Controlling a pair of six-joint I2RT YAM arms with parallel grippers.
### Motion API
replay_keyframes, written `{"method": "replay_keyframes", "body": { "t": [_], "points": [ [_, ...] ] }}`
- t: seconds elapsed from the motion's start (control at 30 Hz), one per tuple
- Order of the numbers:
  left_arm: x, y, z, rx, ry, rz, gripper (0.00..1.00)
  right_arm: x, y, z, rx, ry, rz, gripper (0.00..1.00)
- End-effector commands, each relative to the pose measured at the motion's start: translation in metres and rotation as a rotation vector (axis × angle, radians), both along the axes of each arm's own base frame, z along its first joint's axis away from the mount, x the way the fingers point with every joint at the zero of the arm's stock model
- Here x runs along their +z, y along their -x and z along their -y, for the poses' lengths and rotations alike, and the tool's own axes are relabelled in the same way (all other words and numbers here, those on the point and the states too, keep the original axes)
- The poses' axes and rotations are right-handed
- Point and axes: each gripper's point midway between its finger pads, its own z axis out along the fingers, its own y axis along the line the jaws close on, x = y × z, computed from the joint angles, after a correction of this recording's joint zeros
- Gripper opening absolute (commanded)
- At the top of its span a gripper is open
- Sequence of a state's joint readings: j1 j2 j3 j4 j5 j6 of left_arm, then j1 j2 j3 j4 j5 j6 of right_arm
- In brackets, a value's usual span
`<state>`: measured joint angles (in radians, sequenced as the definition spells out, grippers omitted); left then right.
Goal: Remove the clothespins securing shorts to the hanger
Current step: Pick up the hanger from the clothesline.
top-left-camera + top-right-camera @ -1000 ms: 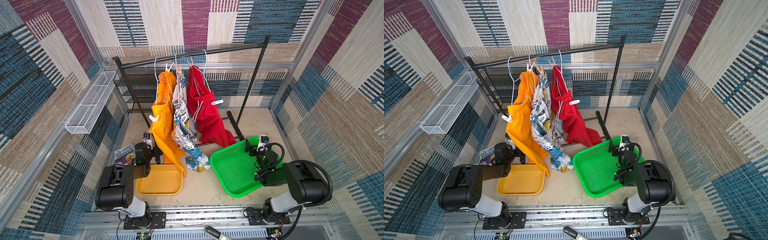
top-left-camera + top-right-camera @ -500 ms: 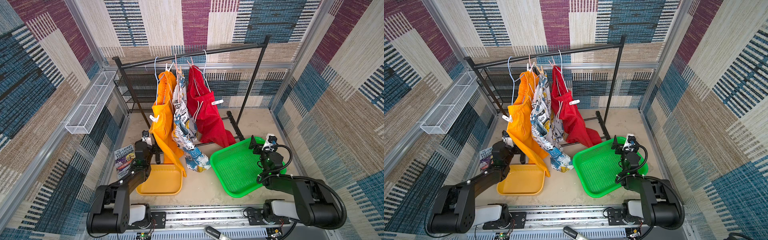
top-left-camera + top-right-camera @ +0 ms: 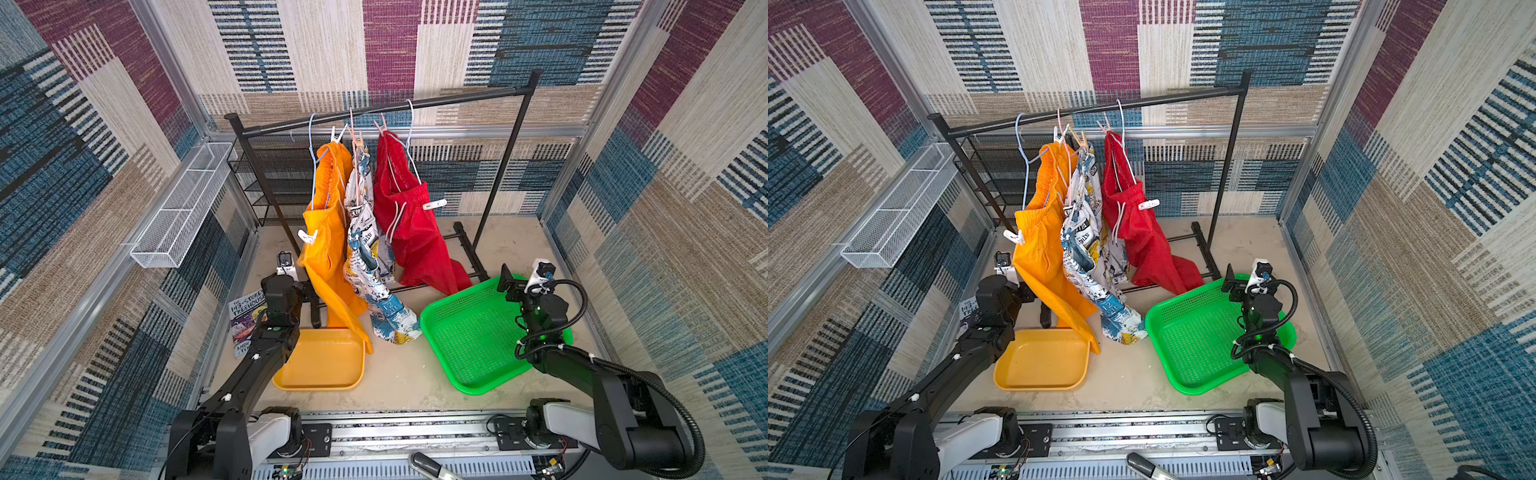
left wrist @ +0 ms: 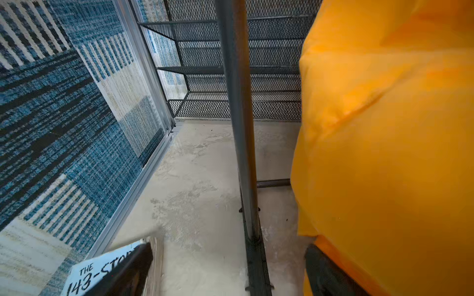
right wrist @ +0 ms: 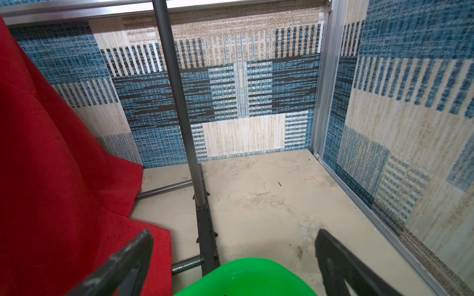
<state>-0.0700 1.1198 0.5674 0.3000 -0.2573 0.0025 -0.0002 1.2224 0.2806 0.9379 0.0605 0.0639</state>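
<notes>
1. Top views, change: both grippers, already out near the rack a second ago, have mainly risen, with little forward movement.
2. Left gripper (image 4: 229, 247): jaws spread, empty. It sits just beside the rack's left post. One finger is at the orange shorts (image 3: 328, 232); contact cannot be told.
3. Right gripper (image 5: 234, 232): jaws spread, empty. It hangs over the green tray (image 3: 469, 340), just short of the rack's right post, with the red shorts (image 3: 411, 232) beside it.
4. Clothespins (image 3: 307, 236): none removed. One white pin is on the orange pair, one on the red, and several cluster just under the rack's bar. All are above both grippers.
5. Judgement: approach only; each arm has to rise further.
6. Room: the gap between the left post and the orange cloth is narrow. Rack foot bars lie below. There is open floor outside the right post, but the wall is near.
</notes>
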Motion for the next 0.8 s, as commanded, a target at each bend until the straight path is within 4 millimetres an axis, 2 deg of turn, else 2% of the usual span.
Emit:
{"method": "replay_keyframes", "body": {
  "t": [0.0,0.1,0.3,0.53,0.77],
  "points": [
    [-0.005,0.002,-0.004,0.030,0.017,-0.028,0.97,0.001,-0.001,-0.009,0.052,-0.024,-0.001,0.99],
    [-0.001,0.004,-0.004,0.034,0.024,-0.019,0.97,0.005,-0.002,-0.014,0.082,-0.030,0.001,0.99],
    [0.008,0.006,-0.008,0.062,0.034,-0.014,0.97,0.024,0.001,-0.028,0.147,-0.037,0.039,0.99],
    [0.024,0.010,-0.014,0.109,0.082,-0.027,0.96,0.051,0.001,-0.075,0.301,-0.006,0.072,0.99],
    [0.026,0.020,-0.013,0.117,0.144,-0.090,0.95,0.065,0.008,-0.114,0.429,0.004,0.085,0.99]
  ]
}}
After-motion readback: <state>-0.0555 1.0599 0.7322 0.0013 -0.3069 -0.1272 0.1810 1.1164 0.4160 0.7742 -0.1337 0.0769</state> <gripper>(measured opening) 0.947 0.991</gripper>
